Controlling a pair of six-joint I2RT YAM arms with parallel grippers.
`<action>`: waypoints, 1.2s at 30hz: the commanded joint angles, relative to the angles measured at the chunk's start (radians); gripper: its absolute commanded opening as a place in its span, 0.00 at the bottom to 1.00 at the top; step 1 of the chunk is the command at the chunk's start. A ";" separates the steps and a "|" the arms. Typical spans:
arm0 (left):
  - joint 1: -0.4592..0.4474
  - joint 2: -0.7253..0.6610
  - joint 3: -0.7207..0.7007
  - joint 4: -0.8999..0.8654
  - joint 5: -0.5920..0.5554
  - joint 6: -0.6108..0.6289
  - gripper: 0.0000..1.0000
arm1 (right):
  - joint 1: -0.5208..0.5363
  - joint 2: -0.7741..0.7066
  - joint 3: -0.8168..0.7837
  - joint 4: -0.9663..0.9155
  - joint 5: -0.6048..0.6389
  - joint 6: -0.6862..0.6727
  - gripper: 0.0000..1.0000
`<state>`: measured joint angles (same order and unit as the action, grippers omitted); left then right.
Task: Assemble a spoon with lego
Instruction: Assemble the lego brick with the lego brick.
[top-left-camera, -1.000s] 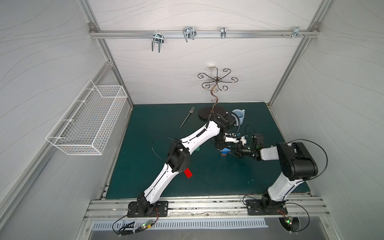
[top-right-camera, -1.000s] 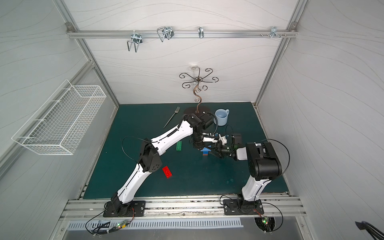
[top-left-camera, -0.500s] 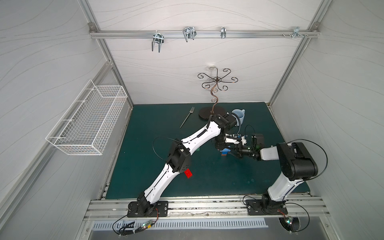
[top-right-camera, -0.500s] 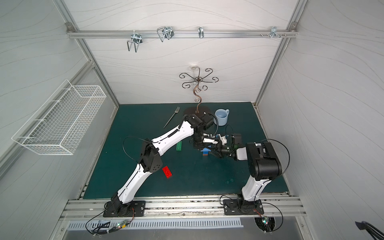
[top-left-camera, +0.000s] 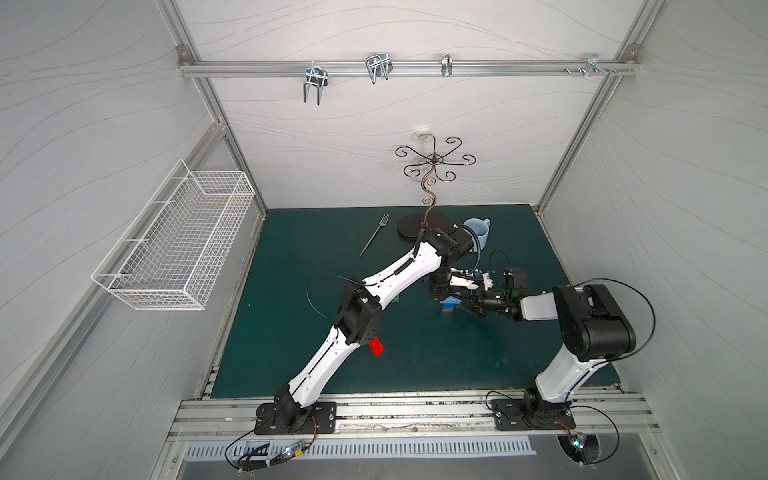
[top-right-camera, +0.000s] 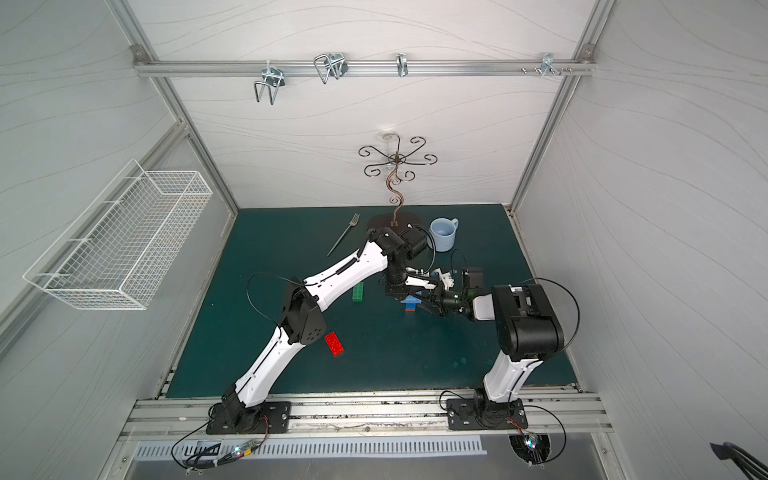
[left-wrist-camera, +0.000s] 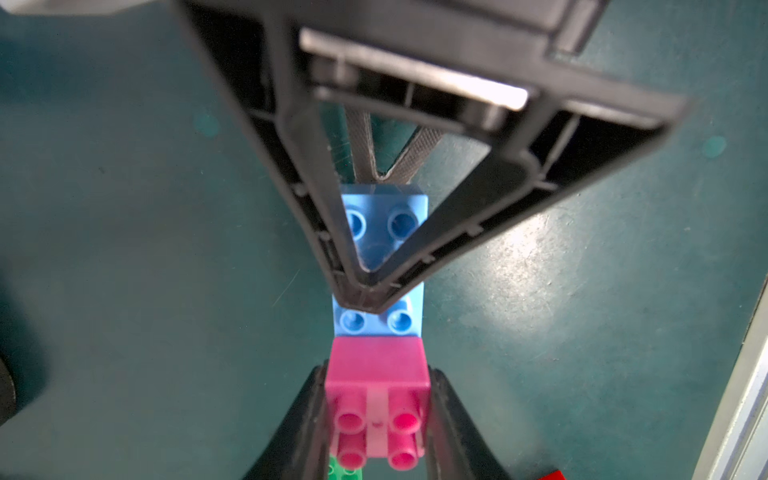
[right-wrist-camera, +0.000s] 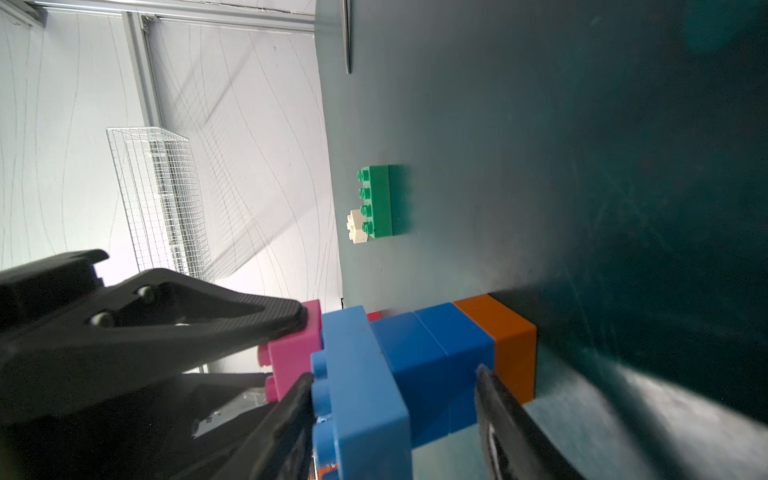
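A part-built lego spoon (top-right-camera: 410, 304) stands upright near the middle of a dark green bench (top-right-camera: 395, 365): an orange brick (right-wrist-camera: 505, 332) at the bottom, two blue bricks (right-wrist-camera: 432, 345) above it, and a long light blue brick (left-wrist-camera: 376, 226) laid across the top. The left gripper (left-wrist-camera: 376, 368) is closed on a small pink brick (left-wrist-camera: 376, 359), holding it on one end of the light blue brick, apparently to press it home. The right gripper (right-wrist-camera: 395, 370) reaches in sideways, jaws partly apart, one above the other. Its upper fingertip (left-wrist-camera: 362, 297) rests on the light blue studs, seemingly steadying the stack. Whether it truly clamps cannot be told. A long green brick (right-wrist-camera: 380, 201), a cream brick (right-wrist-camera: 356, 228) and a red brick (top-right-camera: 334, 344) lie loose, waiting.
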<state>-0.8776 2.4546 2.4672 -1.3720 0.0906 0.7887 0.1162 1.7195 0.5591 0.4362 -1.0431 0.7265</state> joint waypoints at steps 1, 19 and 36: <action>-0.026 0.051 0.016 -0.069 0.000 0.054 0.27 | 0.012 0.017 0.009 -0.049 0.012 -0.018 0.61; -0.049 0.021 0.013 -0.022 -0.028 0.042 0.54 | 0.011 0.019 0.010 -0.060 0.019 -0.023 0.60; -0.046 0.000 -0.047 0.056 -0.090 0.061 0.57 | 0.004 -0.004 -0.004 -0.030 0.008 -0.012 0.72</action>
<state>-0.9192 2.4580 2.4245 -1.3357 0.0162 0.8162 0.1204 1.7195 0.5625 0.4099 -1.0306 0.7113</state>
